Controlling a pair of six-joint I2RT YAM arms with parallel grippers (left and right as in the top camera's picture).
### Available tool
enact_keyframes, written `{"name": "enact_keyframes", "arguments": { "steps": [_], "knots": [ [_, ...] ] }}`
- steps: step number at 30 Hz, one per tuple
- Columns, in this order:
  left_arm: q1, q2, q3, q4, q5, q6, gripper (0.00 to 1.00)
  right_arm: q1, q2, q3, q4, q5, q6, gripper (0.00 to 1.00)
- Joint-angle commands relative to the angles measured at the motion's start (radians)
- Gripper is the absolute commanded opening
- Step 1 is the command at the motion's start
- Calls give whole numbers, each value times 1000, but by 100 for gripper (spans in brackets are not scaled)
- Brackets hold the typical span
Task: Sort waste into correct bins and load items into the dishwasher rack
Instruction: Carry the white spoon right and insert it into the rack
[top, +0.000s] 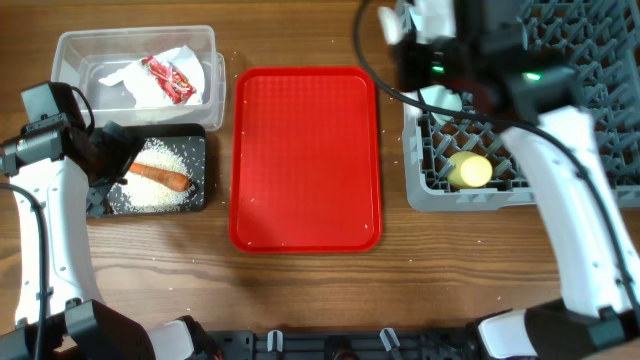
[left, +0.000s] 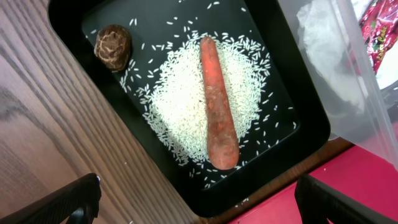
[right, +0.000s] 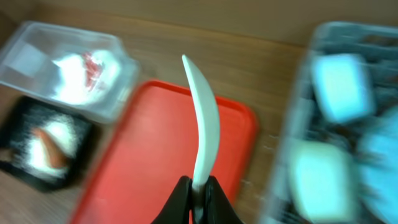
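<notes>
the large square grey plastic dishwasher rack (top: 500, 197) with upright pegs lies below and to the right of the right pincer (right: 198, 186); it looks stiff, with narrow peg gaps. a small yellow cup (top: 470, 170) sits in its near corner. that pincer is clamped on one end of the thin white plastic spoon (right: 202, 118), whose curved length juts ahead of the fingers; the blur hides which end. the spoon looks feather-light, rigid and smooth, so likely to pivot in a two-point pinch. a hold nearer its middle would probably steady it.

the wooden table (top: 400, 290) looks flat. the flat red serving tray (top: 305, 160) lies to that pincer's left. beneath the left pincer (left: 196, 190), fingers spread wide and holding nothing, sits the shallow black rectangular tray (left: 155, 18) with the orange carrot (left: 217, 112), loose white rice grains (left: 180, 106) and small brown food lump (left: 112, 45).
</notes>
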Motion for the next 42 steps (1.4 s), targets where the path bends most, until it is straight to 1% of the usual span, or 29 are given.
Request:
{"name": "enact_keyframes", "arguments": {
  "steps": [1,5,11,13,17,20,21,22,23,26,28,29,30,32,33,35,36,37,38,39,40,42],
  "knots": [
    [5,6,8,4,11,-3,100,-113,-6,0,-95,146,-145,4],
    [5,6,8,4,11,-3,100,-238,-4,-64,-163,152,-144,4],
    [5,6,8,4,11,-3,100,-380,4,-189,-153,201,-169,4],
    [5,6,8,4,11,-3,100,-432,16,-239,-117,262,-170,4],
    [5,6,8,5,11,-3,100,-500,24,-335,-40,263,-169,4],
    [5,6,8,5,11,-3,100,-516,24,-376,32,264,-171,4],
    [5,6,8,4,11,-3,100,-516,24,-385,51,263,-171,11],
    [5,6,8,4,11,-3,100,-516,25,-386,57,263,-170,42],
    [5,6,8,4,11,-3,100,-516,25,-386,58,253,-171,47],
    [5,6,8,4,11,-3,100,-516,25,-386,60,216,-171,50],
    [5,6,8,4,11,-3,100,-516,25,-386,58,188,-170,55],
    [5,6,8,4,11,-3,100,-516,25,-386,55,162,-170,55],
    [5,6,8,4,11,-3,100,-516,24,-386,51,130,-170,55],
    [5,6,8,4,11,-3,100,-516,6,-373,24,-7,-170,56],
    [5,6,8,5,11,-3,100,-516,-5,-367,17,-48,-169,60],
    [5,6,8,4,11,-3,100,-514,-72,-357,-6,-211,-167,68],
    [5,6,8,4,11,-3,100,-512,-112,-357,-16,-260,-165,100],
    [5,6,8,4,11,-3,100,-509,-159,-357,-28,-313,-148,100],
    [5,6,8,4,11,-3,100,-509,-191,-357,-37,-345,-108,100],
    [5,6,8,4,11,-3,100,-509,-249,-357,-42,-414,64,100],
    [5,6,8,4,11,-3,100,-509,-283,-357,-37,-429,234,100],
    [5,6,8,5,11,-3,100,-509,-331,-357,-38,-410,498,100]
  ]
}}
